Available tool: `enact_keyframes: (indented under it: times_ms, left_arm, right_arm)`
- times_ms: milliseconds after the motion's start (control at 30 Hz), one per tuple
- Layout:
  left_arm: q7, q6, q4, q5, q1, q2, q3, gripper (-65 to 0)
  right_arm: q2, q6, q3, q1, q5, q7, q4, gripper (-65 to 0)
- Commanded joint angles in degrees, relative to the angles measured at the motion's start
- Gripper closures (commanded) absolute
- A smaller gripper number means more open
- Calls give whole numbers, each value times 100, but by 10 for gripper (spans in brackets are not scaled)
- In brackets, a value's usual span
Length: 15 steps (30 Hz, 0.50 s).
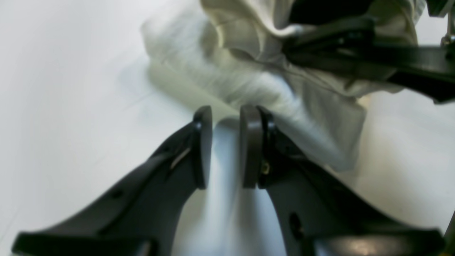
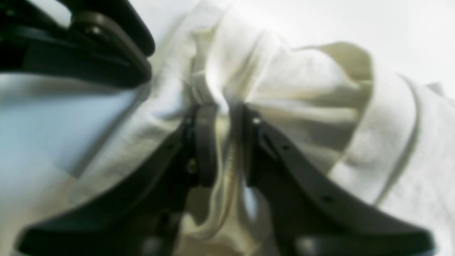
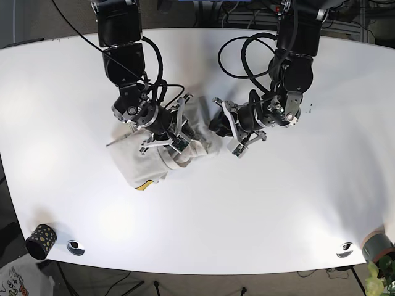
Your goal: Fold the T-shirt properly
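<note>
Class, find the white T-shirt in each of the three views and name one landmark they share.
Left wrist: T-shirt fills the upper centre, beyond the left pincer.
Right wrist: T-shirt fills centre and right, bunched between the right pincer pads.
Base: T-shirt lies left of centre on the table.
Shared landmark: the white table.

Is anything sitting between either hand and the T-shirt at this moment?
Nothing visible does. The right hand is already shut on a bunched fold of the T-shirt. The left hand sits at the shirt's edge with its jaws slightly apart, and no other object lies between them.
</note>
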Motion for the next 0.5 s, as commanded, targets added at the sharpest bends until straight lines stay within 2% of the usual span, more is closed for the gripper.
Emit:
enact_keyframes:
  times_ms: [0,300,467]
  left_arm:
    - [-116,-44,81,-119,-122,46,11,-118]
    - [-125,-44,-165,-128,-139,204,11,-118]
    - [-284,-35,-455,-128,-306,389,2,-118]
  right_arm:
    - [14,-10,18,59,7,77,302,0]
    - [-21,-10,-9,-258,-11,33,988,0]
    - [-74,-10,-44,-416,42,-345,1515,0]
